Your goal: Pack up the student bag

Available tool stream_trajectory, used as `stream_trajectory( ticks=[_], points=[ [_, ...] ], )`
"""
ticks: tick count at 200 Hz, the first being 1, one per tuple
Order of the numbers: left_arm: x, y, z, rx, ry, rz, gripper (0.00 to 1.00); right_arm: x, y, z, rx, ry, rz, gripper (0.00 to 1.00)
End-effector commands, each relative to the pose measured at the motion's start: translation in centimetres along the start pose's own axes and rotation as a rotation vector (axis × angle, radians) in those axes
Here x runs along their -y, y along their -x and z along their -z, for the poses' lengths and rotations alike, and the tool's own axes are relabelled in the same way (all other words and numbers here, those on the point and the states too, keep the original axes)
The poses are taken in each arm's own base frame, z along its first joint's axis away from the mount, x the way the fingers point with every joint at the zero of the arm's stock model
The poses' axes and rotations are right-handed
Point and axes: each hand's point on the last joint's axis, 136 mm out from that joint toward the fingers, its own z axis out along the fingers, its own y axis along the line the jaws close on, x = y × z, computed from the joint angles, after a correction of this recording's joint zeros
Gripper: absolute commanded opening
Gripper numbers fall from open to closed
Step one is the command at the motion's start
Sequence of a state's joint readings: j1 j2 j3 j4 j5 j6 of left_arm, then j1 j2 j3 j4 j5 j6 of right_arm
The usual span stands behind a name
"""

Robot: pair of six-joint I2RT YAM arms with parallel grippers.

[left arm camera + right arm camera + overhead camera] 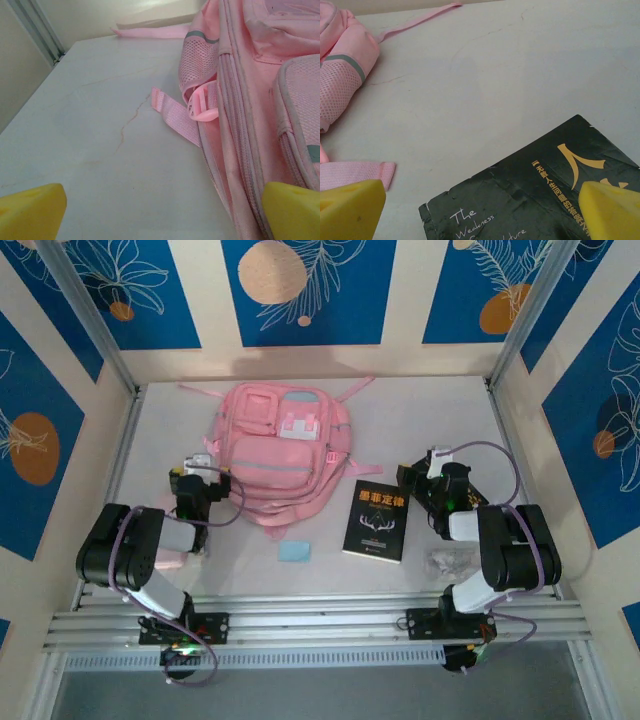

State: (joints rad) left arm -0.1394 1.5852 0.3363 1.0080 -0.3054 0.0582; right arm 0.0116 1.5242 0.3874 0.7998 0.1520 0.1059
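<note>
Student bag (283, 455), a large soft pink fabric backpack with grey stripes and front pockets, lies flat toward the back of the white table (420, 410), between the two arms.

The left gripper (160, 220) has its jaws spread wide. One yellow pad (30, 212) sits at each lower corner of its wrist view, with bare tabletop between them, and the right-hand pad is just beside the bag's zipped side. Close up, this view resolves a pink plastic buckle (202, 102) and a short webbing strap (175, 117) trailing onto the table below a mesh side pocket (197, 65).

The right gripper (480, 215) is spread just as wide, over the corner of a black paperback book (530, 200) with gold lettering. At the left edge of its wrist view is the bag's other mesh pocket, crossed by a grey stripe.

The top view gives the whole layout. A second black book lies just right of the bag's near corner, and a small pale blue flat piece (294, 551) lies in front of the bag. Both arms are folded low, the left wrist pointing at the bag's left side and the right wrist over the first book.
</note>
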Motion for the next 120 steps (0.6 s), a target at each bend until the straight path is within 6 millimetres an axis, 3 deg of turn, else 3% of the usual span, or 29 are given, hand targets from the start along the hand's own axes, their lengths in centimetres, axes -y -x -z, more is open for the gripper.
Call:
stream_trajectory(
  ticks=[1,120],
  points=[
    [0.02,0.97,-0.12,0.02,-0.014,0.019,1.0,-0.14,1.66,-0.22,0.043,0.011,-0.003,0.99],
    [-0.49,0.8,-0.36,0.006,-0.025,0.057,1.0,-0.13,1.56,-0.22,0.038,0.017,-0.009,0.99]
  ],
)
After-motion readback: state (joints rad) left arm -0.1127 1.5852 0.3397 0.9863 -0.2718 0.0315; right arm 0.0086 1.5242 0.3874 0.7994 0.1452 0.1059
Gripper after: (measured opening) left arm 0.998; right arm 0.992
